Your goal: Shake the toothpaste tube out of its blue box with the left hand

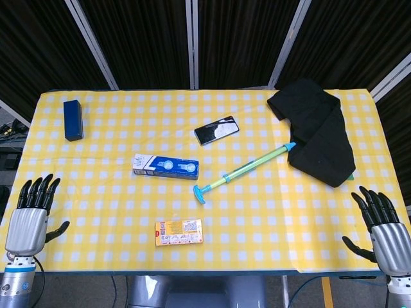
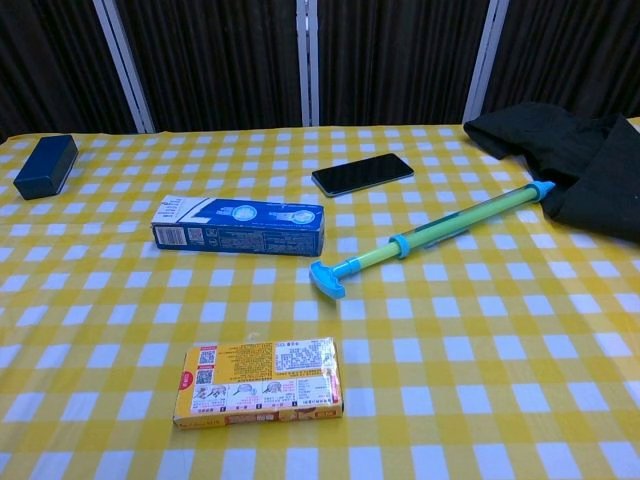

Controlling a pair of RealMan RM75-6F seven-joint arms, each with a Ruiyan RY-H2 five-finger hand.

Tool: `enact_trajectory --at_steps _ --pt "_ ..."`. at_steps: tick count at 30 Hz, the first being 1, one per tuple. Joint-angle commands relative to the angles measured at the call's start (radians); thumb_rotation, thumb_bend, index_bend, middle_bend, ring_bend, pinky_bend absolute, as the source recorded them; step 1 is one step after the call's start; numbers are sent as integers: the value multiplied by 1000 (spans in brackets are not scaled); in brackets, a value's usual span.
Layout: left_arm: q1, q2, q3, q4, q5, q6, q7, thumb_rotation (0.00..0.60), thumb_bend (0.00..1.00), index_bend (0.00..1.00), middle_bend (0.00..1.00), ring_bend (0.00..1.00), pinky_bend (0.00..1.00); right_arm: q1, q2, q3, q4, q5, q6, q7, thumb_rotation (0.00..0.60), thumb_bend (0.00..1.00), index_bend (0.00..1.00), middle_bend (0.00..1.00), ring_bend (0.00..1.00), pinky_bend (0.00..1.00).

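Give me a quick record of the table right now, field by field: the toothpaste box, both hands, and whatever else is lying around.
toothpaste box: blue toothpaste box lying flat near table middle, untouched
left hand: left hand open, fingers apart, at the near left table edge, holding nothing
right hand: right hand open, at the near right corner, holding nothing
nearest neighbour: long green-and-blue stick tool just right of the box, not touching
other items: black phone, yellow packet, dark blue case, black cloth
surface: yellow checked tablecloth
task progress: not started
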Motion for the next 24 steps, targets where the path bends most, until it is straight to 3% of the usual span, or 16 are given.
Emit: enact_trajectory --at_steps 1,4,9,12,15,19,24 --pt "-33 23 -26 -33 -14 -39 14 600 123 0 0 0 0 1 3 5 2 11 -3 14 600 69 74 0 0 0" --pt "-65 48 -49 -68 -30 -79 30 600 123 0 0 0 6 2 5 8 4 15 -4 22 600 69 74 0 0 0" --pt "-161 100 -115 -138 -89 -203 82 600 139 62 0 13 110 3 9 11 6 22 -6 39 600 69 74 0 0 0" --pt "-320 122 -220 -174 -268 -424 136 600 219 118 0 64 164 6 14 16 15 42 -18 74 600 69 74 0 0 0" --pt "-419 121 -265 -173 -433 -536 217 600 248 136 4 82 170 10 19 20 22 56 -29 101 600 70 74 0 0 0" --pt "-566 89 -289 -134 -667 -644 349 600 248 141 9 84 170 15 22 26 35 75 -46 135 600 69 74 0 0 0" --pt "-735 42 -268 -73 -927 -713 477 600 245 135 13 84 171 22 24 31 49 91 -63 165 600 69 75 0 0 0"
